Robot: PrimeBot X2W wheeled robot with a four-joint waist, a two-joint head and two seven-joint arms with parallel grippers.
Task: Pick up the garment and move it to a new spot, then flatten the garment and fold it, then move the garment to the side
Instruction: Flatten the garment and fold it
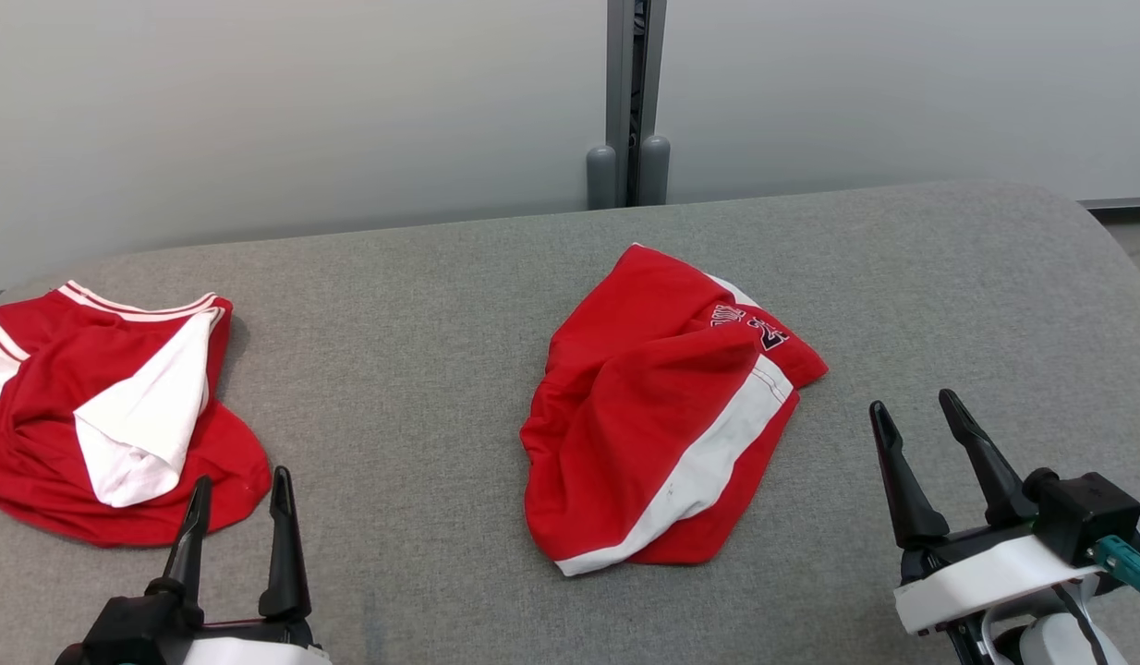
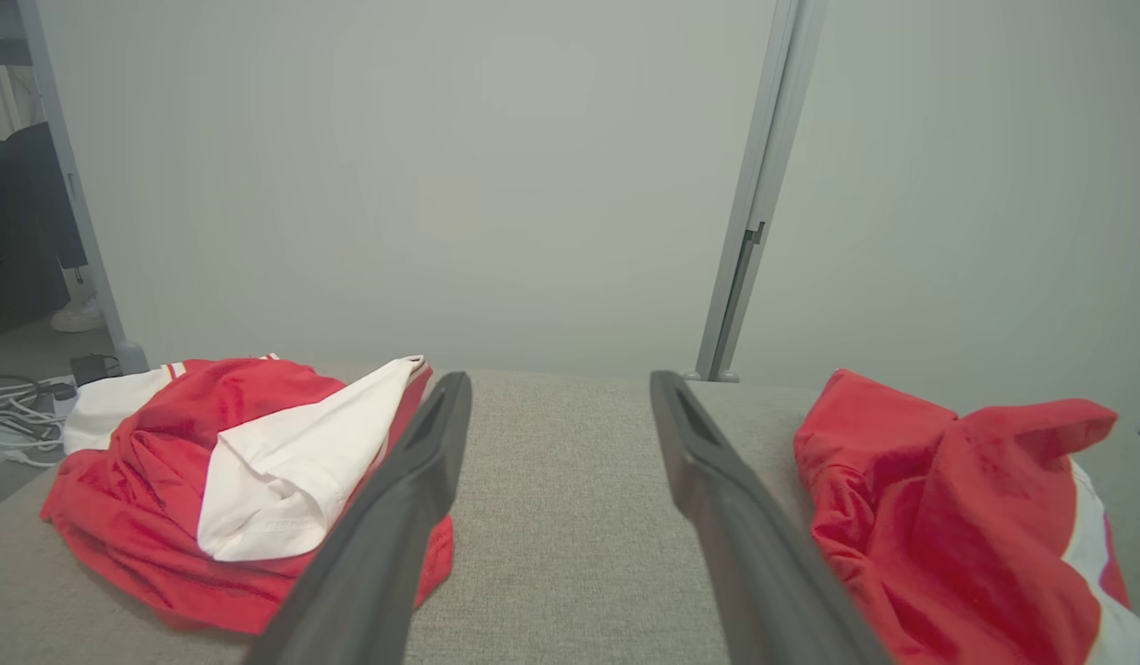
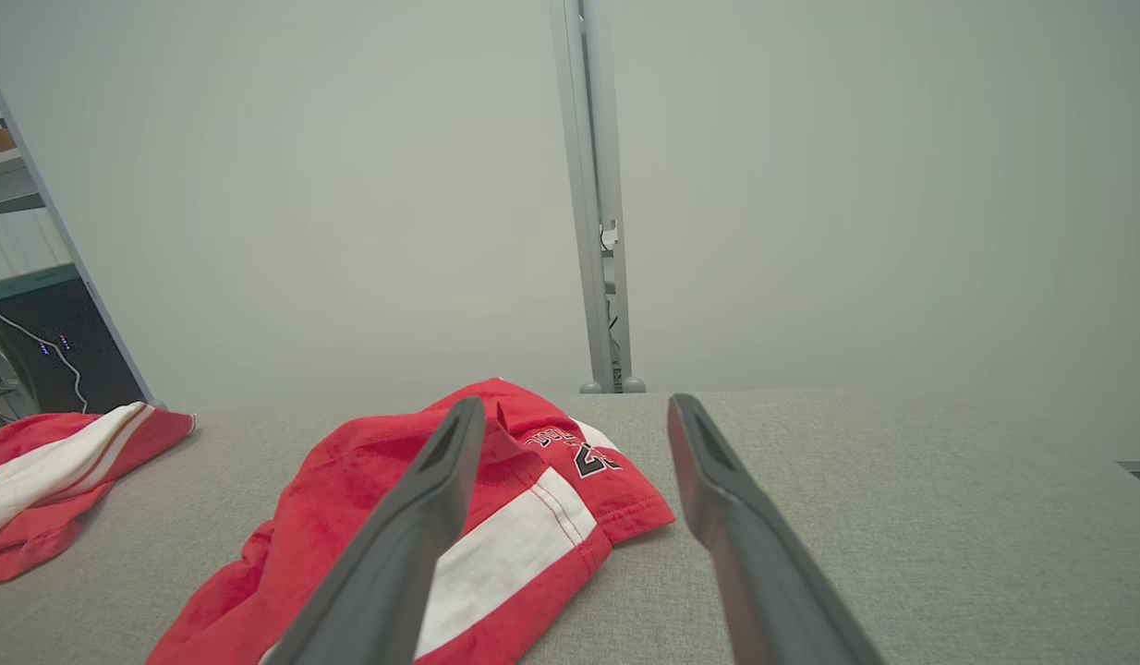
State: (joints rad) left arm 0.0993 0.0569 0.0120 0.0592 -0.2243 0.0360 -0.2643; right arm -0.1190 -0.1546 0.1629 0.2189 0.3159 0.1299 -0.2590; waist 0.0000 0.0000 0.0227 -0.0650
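Note:
A crumpled red garment with a white stripe and dark lettering (image 1: 662, 411) lies in the middle of the grey padded table (image 1: 413, 305); it also appears at the right of the left wrist view (image 2: 949, 517) and at the lower left of the right wrist view (image 3: 496, 517). My left gripper (image 1: 240, 489) stands open near the front left edge, empty, its fingers (image 2: 394, 517) apart. My right gripper (image 1: 912, 411) is open and empty to the right of the garment, clear of it.
A second red and white garment (image 1: 108, 406) lies bunched at the table's left end, just beyond my left fingertips. A grey wall with a vertical post (image 1: 630, 102) runs behind the table. Cables on the floor (image 2: 16, 406) lie off the left end.

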